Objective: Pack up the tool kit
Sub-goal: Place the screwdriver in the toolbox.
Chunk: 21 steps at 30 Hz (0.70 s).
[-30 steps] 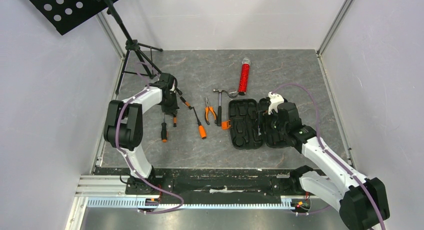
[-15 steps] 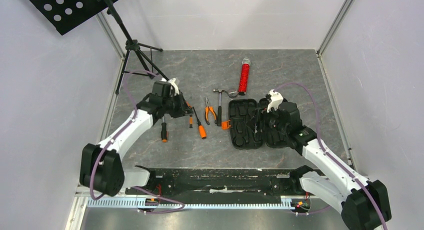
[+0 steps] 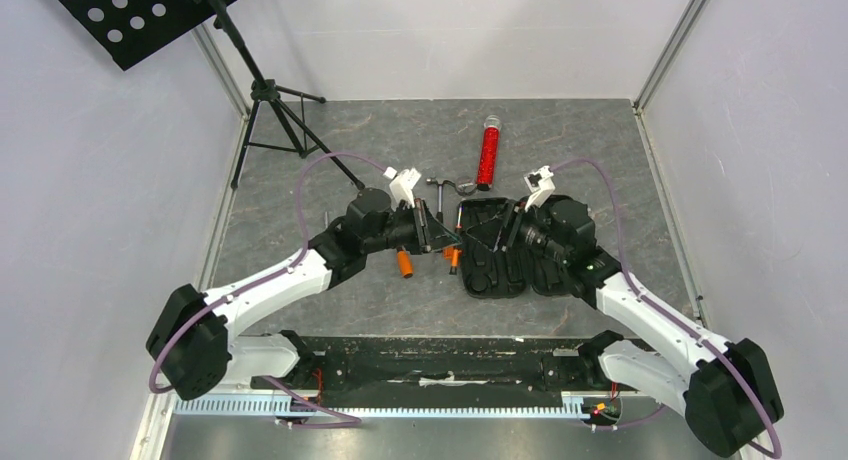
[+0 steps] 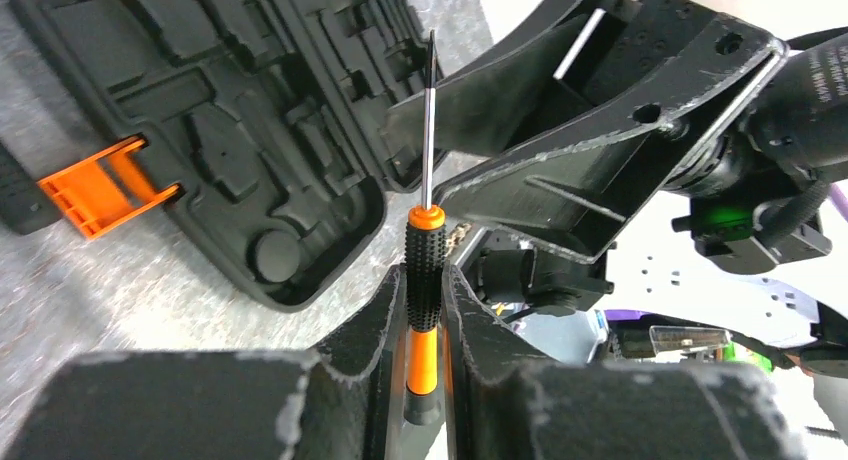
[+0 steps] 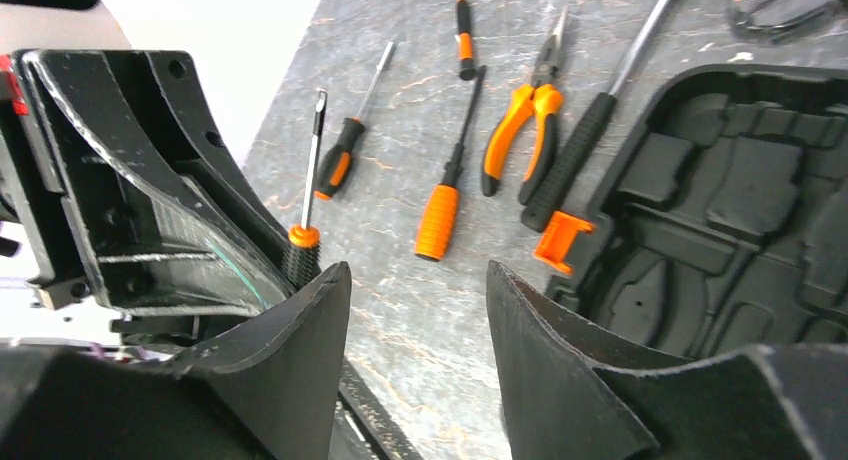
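The case (image 3: 500,270) lies open and flat at centre right of the top view. Its moulded slots face up and look bare where they show. Its orange latch (image 4: 100,185) juts from the edge facing the loose tools.

Just left of it, at the frame's middle, the left gripper (image 4: 424,290) is clamped narrow on a small screwdriver (image 4: 426,218). It holds the middle of the handle, and the thin shaft sticks out sideways, toward the back of the table. The right gripper (image 5: 418,270) hovers above the case, facing the left one, jaws well apart with nothing between them. It may be placed to receive the screwdriver or to steady the case.

On the grey table (image 3: 300,180), in the upper middle of the right wrist view, lie the pliers (image 5: 520,130), the hammer (image 5: 600,130), a larger orange-handled screwdriver (image 5: 438,220) and two more small ones.

From above, both arms cover the case's middle and most of those tools. Which slot fits the held screwdriver cannot be told, nor its tip shape. Both wrist views cut off the case's far half.
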Each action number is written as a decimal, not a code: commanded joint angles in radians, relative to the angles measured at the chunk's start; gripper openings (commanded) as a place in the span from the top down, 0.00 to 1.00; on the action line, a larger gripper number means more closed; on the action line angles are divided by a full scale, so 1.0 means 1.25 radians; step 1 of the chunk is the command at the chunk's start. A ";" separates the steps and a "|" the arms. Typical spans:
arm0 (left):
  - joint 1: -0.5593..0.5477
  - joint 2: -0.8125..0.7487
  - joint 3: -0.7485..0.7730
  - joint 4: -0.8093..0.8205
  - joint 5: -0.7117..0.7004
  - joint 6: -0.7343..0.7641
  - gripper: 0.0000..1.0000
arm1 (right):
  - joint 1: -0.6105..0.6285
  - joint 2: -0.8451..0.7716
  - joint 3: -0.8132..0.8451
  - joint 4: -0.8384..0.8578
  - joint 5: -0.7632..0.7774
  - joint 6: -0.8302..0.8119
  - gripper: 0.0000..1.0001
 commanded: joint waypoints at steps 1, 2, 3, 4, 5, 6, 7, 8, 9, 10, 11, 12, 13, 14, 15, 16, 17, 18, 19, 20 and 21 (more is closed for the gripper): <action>-0.026 0.018 0.020 0.114 -0.016 -0.049 0.98 | 0.012 0.017 0.031 0.119 -0.046 0.079 0.46; -0.029 0.023 0.021 0.119 -0.017 -0.050 0.98 | 0.012 0.020 0.031 0.129 -0.052 0.086 0.46; -0.030 0.028 0.024 0.123 -0.019 -0.052 0.98 | 0.013 0.021 0.031 0.135 -0.056 0.093 0.47; -0.031 0.033 0.023 0.125 -0.021 -0.054 0.98 | 0.013 0.021 0.030 0.140 -0.058 0.097 0.47; -0.032 0.036 0.023 0.131 -0.026 -0.056 0.98 | 0.013 0.017 0.029 0.143 -0.060 0.100 0.47; -0.031 0.038 0.020 0.138 -0.030 -0.062 0.98 | 0.013 0.013 0.028 0.140 -0.059 0.099 0.47; -0.031 0.038 0.016 0.147 -0.041 -0.072 0.98 | 0.013 0.005 0.028 0.130 -0.048 0.093 0.48; -0.031 0.037 0.010 0.158 -0.054 -0.079 0.98 | 0.012 -0.007 0.028 0.109 -0.034 0.081 0.48; -0.032 0.035 0.005 0.169 -0.070 -0.088 0.98 | 0.013 -0.019 0.026 0.084 -0.016 0.068 0.47; -0.032 0.033 0.002 0.174 -0.087 -0.094 0.98 | 0.013 -0.037 0.025 0.060 0.000 0.045 0.47; -0.031 0.032 -0.001 0.178 -0.102 -0.099 0.98 | 0.013 -0.049 0.025 0.029 0.018 0.024 0.47; -0.032 0.030 -0.004 0.182 -0.119 -0.104 0.98 | 0.013 -0.067 0.025 0.006 0.031 0.003 0.47; -0.031 0.032 -0.008 0.189 -0.130 -0.115 0.98 | 0.013 -0.081 0.023 -0.009 0.033 -0.016 0.47; -0.031 0.034 -0.011 0.200 -0.142 -0.126 0.98 | 0.013 -0.092 0.020 -0.017 0.025 -0.031 0.47; -0.031 0.038 -0.015 0.210 -0.147 -0.135 0.98 | 0.013 -0.102 0.018 -0.019 0.012 -0.038 0.47; -0.031 0.042 -0.014 0.215 -0.151 -0.147 0.98 | 0.012 -0.108 0.015 -0.016 -0.004 -0.047 0.47; -0.031 0.048 -0.016 0.223 -0.154 -0.157 0.98 | 0.012 -0.110 0.012 -0.009 -0.025 -0.050 0.47; -0.032 0.051 -0.018 0.233 -0.157 -0.169 0.98 | 0.013 -0.110 0.012 -0.005 -0.038 -0.050 0.47; -0.034 0.056 -0.019 0.243 -0.158 -0.179 0.98 | 0.013 -0.106 0.011 -0.001 -0.052 -0.050 0.47; -0.035 0.059 -0.019 0.249 -0.160 -0.185 0.98 | 0.014 -0.101 0.011 0.009 -0.063 -0.049 0.48; -0.038 0.061 -0.017 0.252 -0.163 -0.191 0.98 | 0.015 -0.096 0.013 0.013 -0.069 -0.046 0.48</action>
